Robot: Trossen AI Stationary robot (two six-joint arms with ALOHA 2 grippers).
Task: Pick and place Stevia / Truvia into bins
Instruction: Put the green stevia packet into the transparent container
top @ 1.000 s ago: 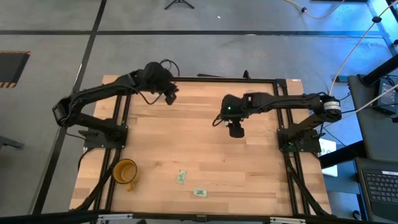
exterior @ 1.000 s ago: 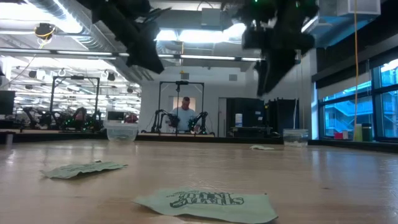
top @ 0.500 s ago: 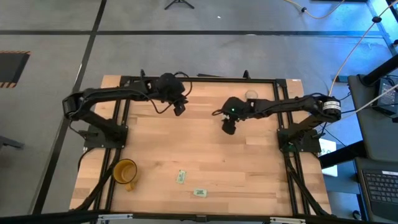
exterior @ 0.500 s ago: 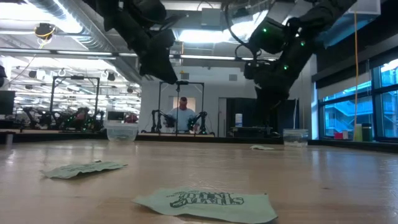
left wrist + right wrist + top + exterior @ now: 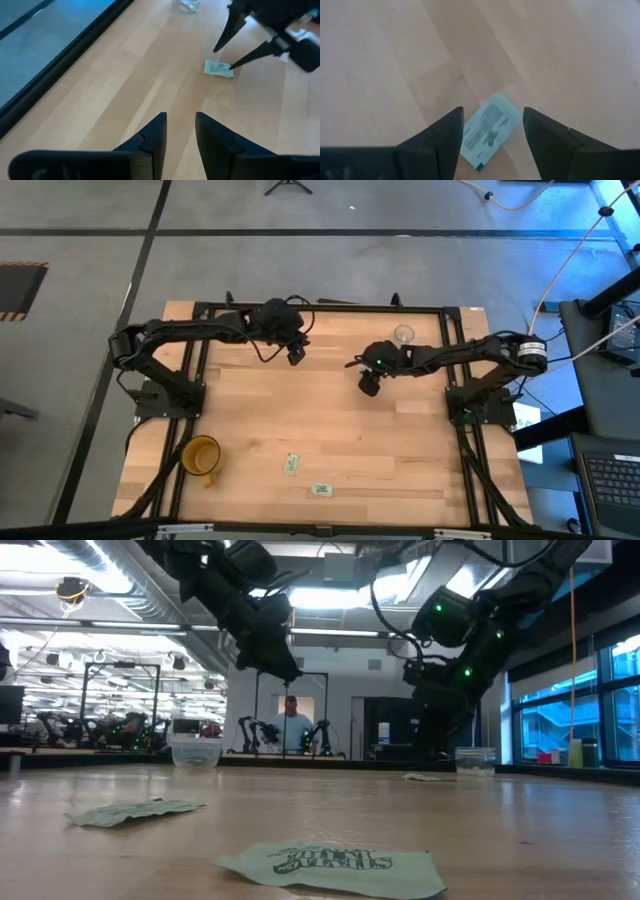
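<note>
The right end effector (image 5: 490,132) hangs with its fingers spread wide just over a Stevia sachet (image 5: 488,131) lying flat on the table (image 5: 330,420), right of centre in the high view; the sachet sits between the fingertips, though whether they touch it is hard to tell. The left end effector (image 5: 179,131) hovers above bare wood at upper centre, fingers a little apart and holding nothing. A clear cup (image 5: 403,335) stands near the table's far edge. Two more sachets (image 5: 292,464) lie near the lower middle, beside a yellow mug (image 5: 200,457).
</note>
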